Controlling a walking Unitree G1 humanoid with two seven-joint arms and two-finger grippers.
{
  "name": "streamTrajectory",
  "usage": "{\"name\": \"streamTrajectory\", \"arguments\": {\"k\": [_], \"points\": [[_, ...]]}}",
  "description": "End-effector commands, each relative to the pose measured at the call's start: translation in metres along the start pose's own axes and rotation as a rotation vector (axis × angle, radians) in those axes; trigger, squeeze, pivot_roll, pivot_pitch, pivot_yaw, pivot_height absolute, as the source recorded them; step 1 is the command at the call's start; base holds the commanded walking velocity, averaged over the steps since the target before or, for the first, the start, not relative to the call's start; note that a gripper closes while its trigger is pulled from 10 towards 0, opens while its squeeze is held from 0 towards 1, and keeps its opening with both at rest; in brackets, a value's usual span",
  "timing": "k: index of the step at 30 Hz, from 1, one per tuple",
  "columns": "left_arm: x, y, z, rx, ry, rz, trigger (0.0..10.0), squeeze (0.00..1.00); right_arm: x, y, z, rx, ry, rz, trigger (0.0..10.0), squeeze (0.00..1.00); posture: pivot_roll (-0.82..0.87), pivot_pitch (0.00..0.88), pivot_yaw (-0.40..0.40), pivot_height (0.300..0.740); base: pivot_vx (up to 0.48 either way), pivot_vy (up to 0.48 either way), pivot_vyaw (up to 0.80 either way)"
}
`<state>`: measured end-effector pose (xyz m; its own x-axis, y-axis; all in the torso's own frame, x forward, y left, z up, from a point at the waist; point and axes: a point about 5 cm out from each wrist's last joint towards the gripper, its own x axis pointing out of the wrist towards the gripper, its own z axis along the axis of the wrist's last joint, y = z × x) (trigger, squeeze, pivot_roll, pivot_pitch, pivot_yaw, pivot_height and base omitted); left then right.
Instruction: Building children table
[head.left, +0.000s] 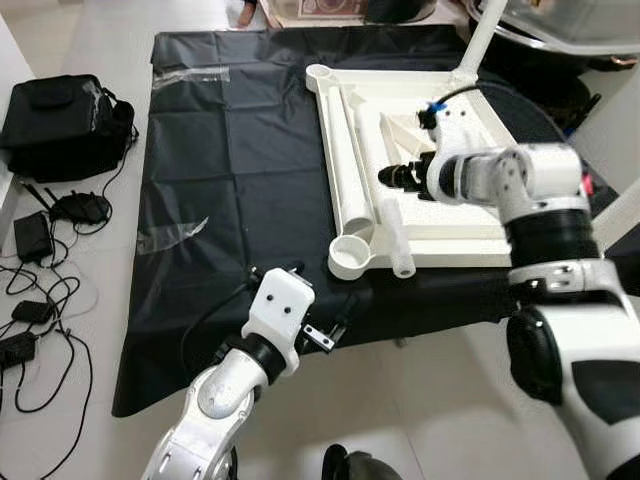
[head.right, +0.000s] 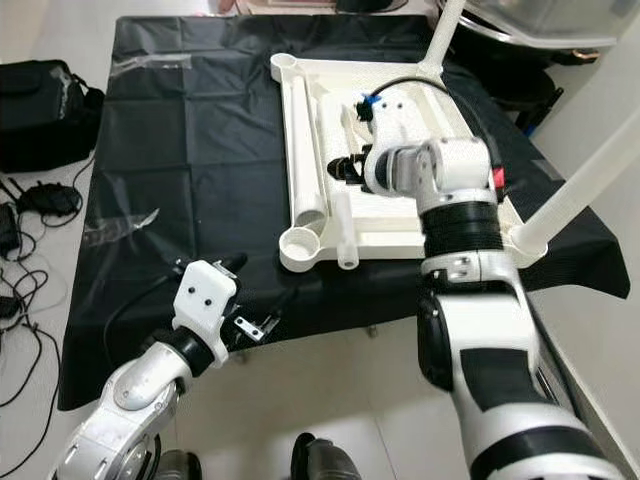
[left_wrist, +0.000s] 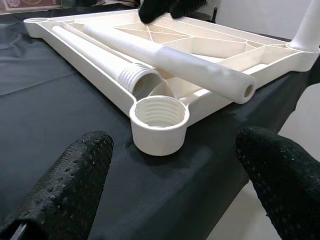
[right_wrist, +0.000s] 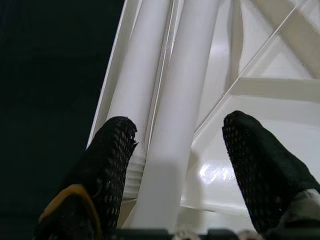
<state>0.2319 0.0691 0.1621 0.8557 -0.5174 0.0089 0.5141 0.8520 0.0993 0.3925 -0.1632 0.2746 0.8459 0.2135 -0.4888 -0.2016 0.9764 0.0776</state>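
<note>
Left gripper (head.left: 318, 337) hovers at the near edge of the black-covered surface (head.left: 230, 180), jaws wide and empty, facing the threaded corner socket (left_wrist: 159, 118) of the upturned white tabletop (head.left: 470, 235); right gripper (head.left: 392, 176) straddles a loose leg (right_wrist: 180, 110) lying in the tabletop, jaws wide, not yet closed; you should grip the leg mid-length, lift it upright, and seat its thread squarely before turning.
</note>
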Motion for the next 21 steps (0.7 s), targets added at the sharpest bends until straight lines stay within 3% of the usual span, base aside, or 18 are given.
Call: {"name": "streamTrajectory", "arguments": {"k": [1,21], "points": [[-0.001,-0.003,0.000,-0.009,-0.001,-0.005,10.0,0.00,0.002,-0.004,-0.006,-0.009,0.050,-0.022,10.0,0.00,0.07,0.178,-0.131,0.740,0.000,0.000,0.00],[-0.002,-0.004,-0.001,-0.006,-0.001,-0.004,10.0,0.00,0.014,0.003,-0.042,-0.032,0.273,0.014,10.0,0.00,0.07,0.168,-0.138,0.740,0.000,0.000,0.00]]}}
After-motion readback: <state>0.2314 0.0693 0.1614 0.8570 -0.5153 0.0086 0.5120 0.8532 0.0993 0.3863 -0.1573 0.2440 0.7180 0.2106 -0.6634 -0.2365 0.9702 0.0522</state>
